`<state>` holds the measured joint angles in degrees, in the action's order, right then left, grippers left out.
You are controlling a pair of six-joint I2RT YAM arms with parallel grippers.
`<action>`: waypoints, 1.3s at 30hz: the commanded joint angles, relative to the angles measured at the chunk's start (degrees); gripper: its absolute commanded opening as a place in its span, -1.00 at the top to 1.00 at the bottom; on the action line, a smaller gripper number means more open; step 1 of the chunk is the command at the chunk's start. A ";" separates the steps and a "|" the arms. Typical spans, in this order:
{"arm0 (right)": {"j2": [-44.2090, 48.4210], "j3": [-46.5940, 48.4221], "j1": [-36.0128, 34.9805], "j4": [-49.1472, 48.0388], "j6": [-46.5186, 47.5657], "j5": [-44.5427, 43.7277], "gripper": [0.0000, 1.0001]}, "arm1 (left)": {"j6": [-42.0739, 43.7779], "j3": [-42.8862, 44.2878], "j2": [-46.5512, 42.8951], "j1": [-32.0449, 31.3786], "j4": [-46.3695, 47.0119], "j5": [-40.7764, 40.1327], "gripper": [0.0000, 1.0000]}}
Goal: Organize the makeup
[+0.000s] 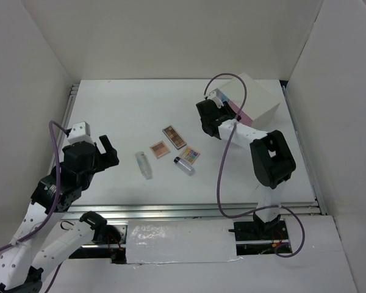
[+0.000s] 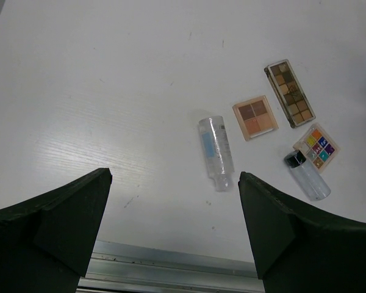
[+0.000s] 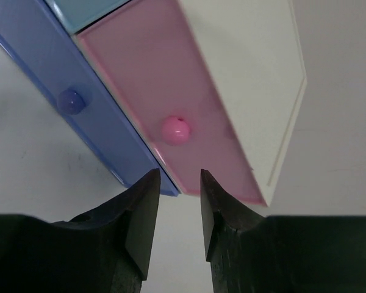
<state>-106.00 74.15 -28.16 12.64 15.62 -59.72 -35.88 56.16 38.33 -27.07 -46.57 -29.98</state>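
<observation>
Left of the box [image 1: 259,101] lie three flat palettes [image 1: 174,137], brown, peach and multicoloured, plus two clear tubes [image 1: 144,165]; left claw [image 1: 108,152] gapes, right claw [image 3: 180,174] slightly parted, empty.

The white table [image 1: 122,110] carries a loose cluster at its centre: a brown palette [image 1: 174,137] lies slantwise, a peach palette [image 1: 160,148] just beside it at its 8 o'clock, and a multicoloured palette [image 1: 191,155] at its 5 o'clock. A black-capped tube [image 1: 183,165] lies just beside the multicoloured palette, with a clear tube [image 1: 144,165] farther toward 9 o'clock. A white box [image 1: 253,97] sits toward the table's 1 o'clock.
</observation>
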 commanded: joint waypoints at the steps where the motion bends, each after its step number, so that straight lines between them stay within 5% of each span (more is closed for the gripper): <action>1: -2.72 -0.15 -0.84 -6.76 4.17 -7.61 0.20 | 1.78 -0.35 -1.06 0.26 2.36 0.36 -0.99; 9: -4.83 -0.32 -0.40 -18.53 15.66 -7.78 0.07 | 2.22 -0.26 -0.62 0.18 2.71 1.24 -0.99; 27: -10.02 1.00 1.53 -20.55 16.99 -6.98 -0.06 | 2.39 -0.35 -0.80 0.18 2.71 1.32 -0.99; 33: -10.72 1.52 1.88 -21.17 17.08 -7.07 -0.02 | 2.57 -0.35 -0.62 0.18 2.80 1.68 -0.99; 39: -11.08 1.87 2.41 -21.96 16.90 -7.60 0.28 | 2.83 -0.35 -0.45 0.18 2.97 1.94 -0.99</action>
<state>-116.05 74.02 -26.68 -6.15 33.15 -66.70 -34.44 55.94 37.78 -27.07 -46.02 -28.53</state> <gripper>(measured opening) 0.380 0.994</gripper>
